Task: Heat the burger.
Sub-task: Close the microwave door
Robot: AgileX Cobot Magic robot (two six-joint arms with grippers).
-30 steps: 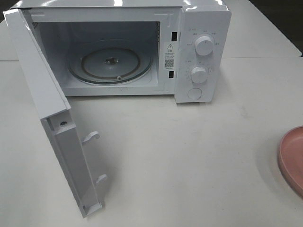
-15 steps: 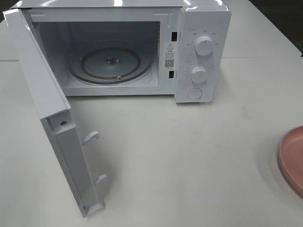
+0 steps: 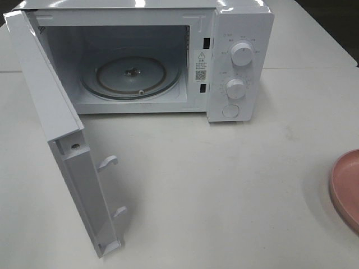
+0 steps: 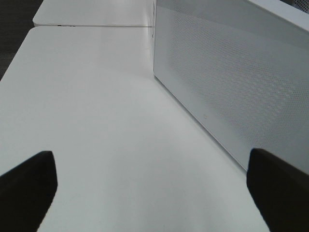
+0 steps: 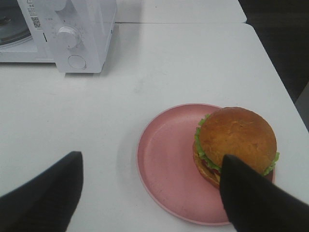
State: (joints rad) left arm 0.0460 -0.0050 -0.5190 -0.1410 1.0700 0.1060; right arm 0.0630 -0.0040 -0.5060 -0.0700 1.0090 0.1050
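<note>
The burger (image 5: 235,137), with golden-brown bun and green lettuce frill, sits on the right part of a pink plate (image 5: 166,164) in the right wrist view. My right gripper (image 5: 149,198) is open above the plate's near side, one finger (image 5: 248,198) overlapping the burger's edge. In the high view only the plate's rim (image 3: 343,188) shows at the right edge; the burger is out of view there. The white microwave (image 3: 238,61) stands at the back with its door (image 3: 61,140) swung open and its glass turntable (image 3: 132,75) bare. My left gripper (image 4: 149,191) is open beside the door's outer face (image 4: 231,82).
The microwave has two knobs (image 3: 242,54) and a round button (image 3: 230,110) on its right panel. The open door juts forward over the table's left part. Bare white table (image 3: 224,185) lies between the microwave and the plate.
</note>
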